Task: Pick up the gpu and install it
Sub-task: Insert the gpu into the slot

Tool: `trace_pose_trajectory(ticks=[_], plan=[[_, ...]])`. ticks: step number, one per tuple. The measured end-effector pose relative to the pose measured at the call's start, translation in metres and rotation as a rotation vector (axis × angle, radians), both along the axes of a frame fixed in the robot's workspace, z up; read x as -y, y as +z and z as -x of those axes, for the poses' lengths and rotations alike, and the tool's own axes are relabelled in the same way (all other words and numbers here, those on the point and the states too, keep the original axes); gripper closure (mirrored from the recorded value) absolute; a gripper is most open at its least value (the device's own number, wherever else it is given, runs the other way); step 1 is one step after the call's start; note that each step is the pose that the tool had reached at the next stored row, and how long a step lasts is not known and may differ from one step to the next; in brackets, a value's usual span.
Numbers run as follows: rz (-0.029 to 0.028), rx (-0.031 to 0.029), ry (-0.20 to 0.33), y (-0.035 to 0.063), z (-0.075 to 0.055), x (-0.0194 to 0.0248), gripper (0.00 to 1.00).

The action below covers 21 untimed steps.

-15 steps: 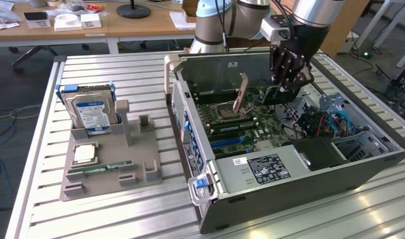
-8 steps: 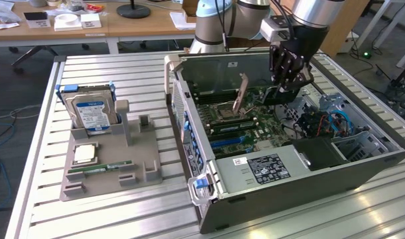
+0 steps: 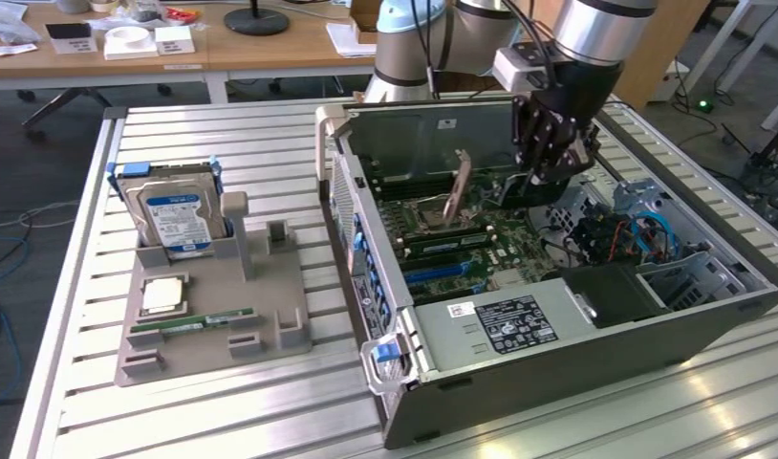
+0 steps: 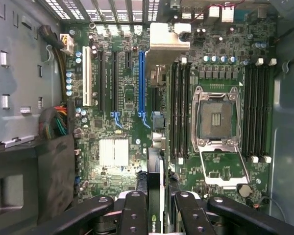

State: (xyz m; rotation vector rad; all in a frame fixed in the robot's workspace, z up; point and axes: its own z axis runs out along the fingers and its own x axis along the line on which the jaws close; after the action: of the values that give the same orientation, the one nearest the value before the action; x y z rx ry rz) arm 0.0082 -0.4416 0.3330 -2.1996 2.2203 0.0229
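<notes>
My gripper (image 3: 551, 158) hangs inside the open computer case (image 3: 363, 239), above the motherboard (image 3: 472, 253). It is shut on the gpu (image 3: 517, 194), which shows dark just below the fingers. In the wrist view the gpu (image 4: 156, 171) runs edge-on away from my gripper (image 4: 157, 203), its silver bracket (image 4: 164, 41) at the far end near the case's rear slots. The card hovers over the board between the long blue slot (image 4: 141, 83) and the memory slots (image 4: 179, 107). I cannot tell whether it touches the board.
A grey holder tray (image 3: 274, 287) at the exterior view's left carries a hard drive (image 3: 172, 218), a processor chip (image 3: 163, 295) and a memory stick (image 3: 191, 325). Inside the case are the open CPU socket (image 4: 215, 120), a cable bundle (image 4: 56, 122) and the power supply (image 3: 517, 325).
</notes>
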Motion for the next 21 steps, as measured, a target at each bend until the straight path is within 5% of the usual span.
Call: trace_pose_trajectory(ticks=[10, 21], plan=[[-0.0009, 0.017, 0.007, -0.0104, 0.01, 0.0001, 0.74], [-0.0009, 0.0177, 0.008, -0.0144, 0.013, 0.0001, 0.74]])
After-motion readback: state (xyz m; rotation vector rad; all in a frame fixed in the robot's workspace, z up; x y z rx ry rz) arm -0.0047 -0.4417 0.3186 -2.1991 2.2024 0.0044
